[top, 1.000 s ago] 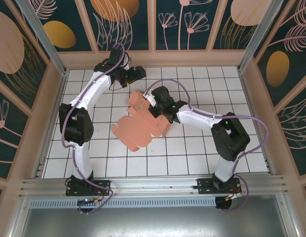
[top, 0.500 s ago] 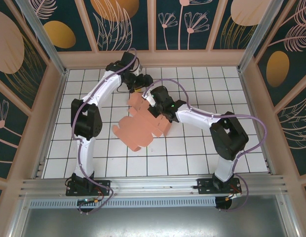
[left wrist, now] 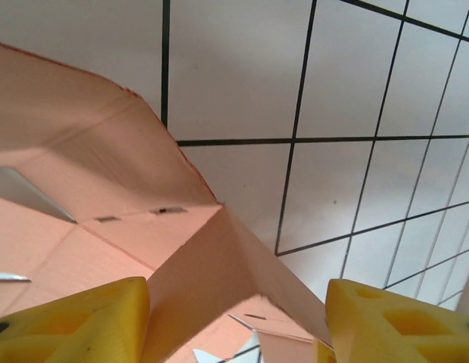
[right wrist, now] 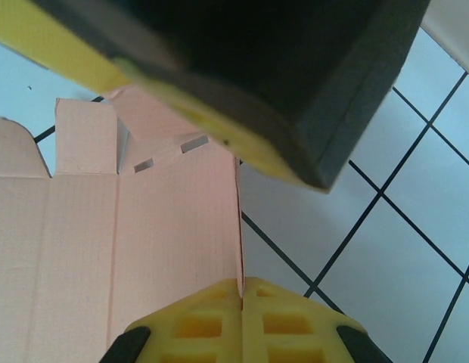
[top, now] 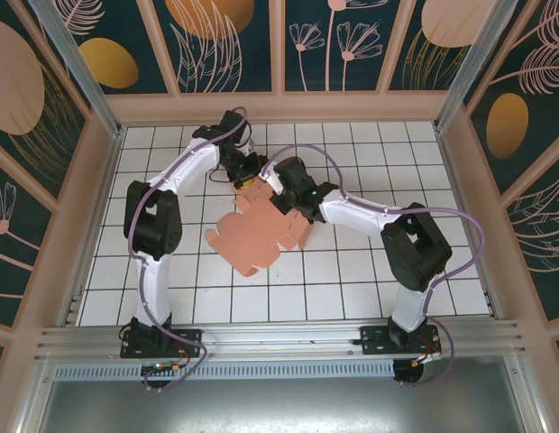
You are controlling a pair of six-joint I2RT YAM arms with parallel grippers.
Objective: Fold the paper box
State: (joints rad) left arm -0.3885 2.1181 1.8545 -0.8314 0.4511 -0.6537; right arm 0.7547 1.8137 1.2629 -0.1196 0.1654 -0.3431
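Note:
The paper box [top: 252,236] is a salmon-pink creased cut-out lying mostly flat on the tiled floor, with its far flaps lifted. My left gripper [top: 246,174] is at its far corner. In the left wrist view, the gripper [left wrist: 236,321] is open and its yellow fingers [left wrist: 76,321] straddle a raised pink flap [left wrist: 212,280]. My right gripper [top: 281,197] is at the sheet's right side. It is shut [right wrist: 241,291] on the upright edge of a panel [right wrist: 174,234]. A dark, yellow-edged part of the left gripper [right wrist: 242,68] hangs just above that panel.
The floor is white tile with a black grid [top: 352,271]. Wooden walls [top: 460,180] close it in on three sides, and a metal rail [top: 279,338] runs along the near edge. Both arms meet over the middle of the floor.
My left gripper has swung from the far left tiles down onto the box's far corner, and its jaws have narrowed. The right gripper keeps its grip and has barely moved.

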